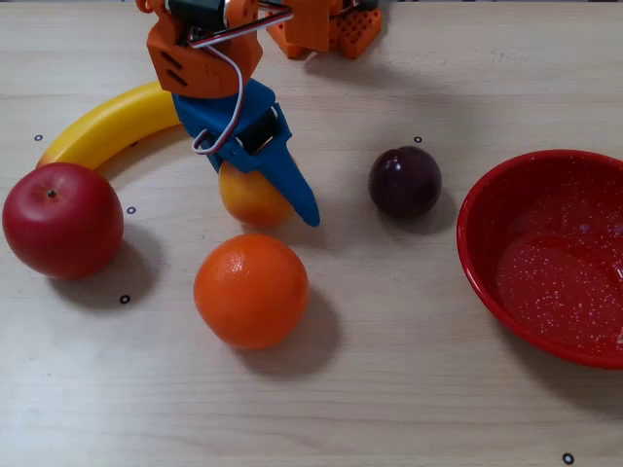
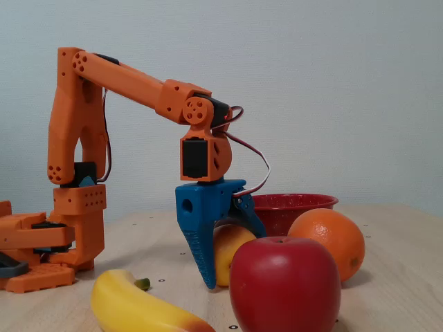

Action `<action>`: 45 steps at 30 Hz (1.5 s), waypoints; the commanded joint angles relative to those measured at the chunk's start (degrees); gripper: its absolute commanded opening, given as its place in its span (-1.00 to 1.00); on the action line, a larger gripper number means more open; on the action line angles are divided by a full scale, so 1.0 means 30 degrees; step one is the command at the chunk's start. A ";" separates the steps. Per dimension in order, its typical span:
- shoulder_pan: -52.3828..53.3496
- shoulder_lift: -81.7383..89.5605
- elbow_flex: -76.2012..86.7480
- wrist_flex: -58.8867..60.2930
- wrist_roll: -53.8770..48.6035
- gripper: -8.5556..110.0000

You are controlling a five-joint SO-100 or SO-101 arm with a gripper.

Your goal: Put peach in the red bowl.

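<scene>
nearest us in a fixed view sits the red apple point(image 2: 284, 287), with the banana point(image 2: 138, 308) low at its left. just behind them we see the orange point(image 2: 327, 242) and the blue gripper point(image 2: 225, 266), its jaws closed round the peach point(image 2: 230, 250), one long finger down the fruit's left side, the other behind it. whether the peach is clear of the table point(image 2: 387, 290) we cannot tell. from above, the peach point(image 1: 249, 196) lies between the banana point(image 1: 107, 126) and the orange point(image 1: 251, 290), the plum point(image 1: 405, 181) to its right. the red bowl point(image 1: 477, 243) stands well apart at the right edge, empty.
</scene>
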 commanded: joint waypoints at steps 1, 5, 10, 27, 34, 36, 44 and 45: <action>0.0322 0.0967 -0.0879 -0.0322 0.0234 -0.02; 0.0322 0.0996 -0.0850 -0.0322 0.0264 -0.03; 0.0381 0.1025 -0.0732 -0.0557 0.0205 -0.06; 0.0469 0.1113 -0.0498 -0.0908 0.0059 -0.12; 0.0498 0.1143 -0.0498 -0.0937 -0.0029 -0.14; 0.0498 0.1143 -0.0498 -0.0937 -0.0059 -0.15; 0.0498 0.1172 -0.0498 -0.0967 -0.0176 -0.24; 0.0527 0.1172 -0.0498 -0.0967 -0.0205 -0.26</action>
